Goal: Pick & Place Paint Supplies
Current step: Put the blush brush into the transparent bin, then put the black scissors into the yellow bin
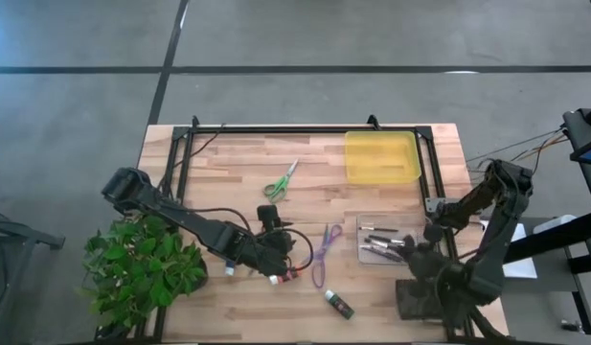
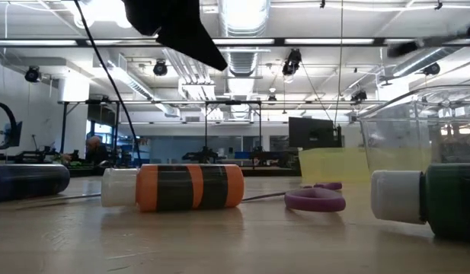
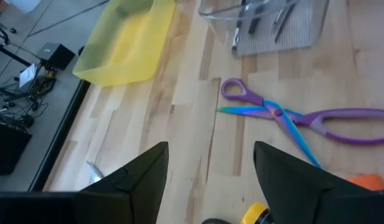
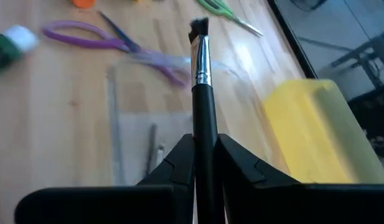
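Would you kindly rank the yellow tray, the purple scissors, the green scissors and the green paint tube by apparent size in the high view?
Largest to smallest in the high view:
1. yellow tray
2. purple scissors
3. green scissors, looking clearly smaller than the purple pair
4. green paint tube

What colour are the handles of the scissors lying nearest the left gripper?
Purple handles on the scissors, with bluish iridescent blades; clearest in the left wrist view.

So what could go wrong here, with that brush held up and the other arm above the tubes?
The right pincer grips the brush partway along its handle, so it might tilt or slip before reaching the clear tray. The left pincer stands open well above the table, near the purple scissors and orange tube; it could nudge them if it comes down.
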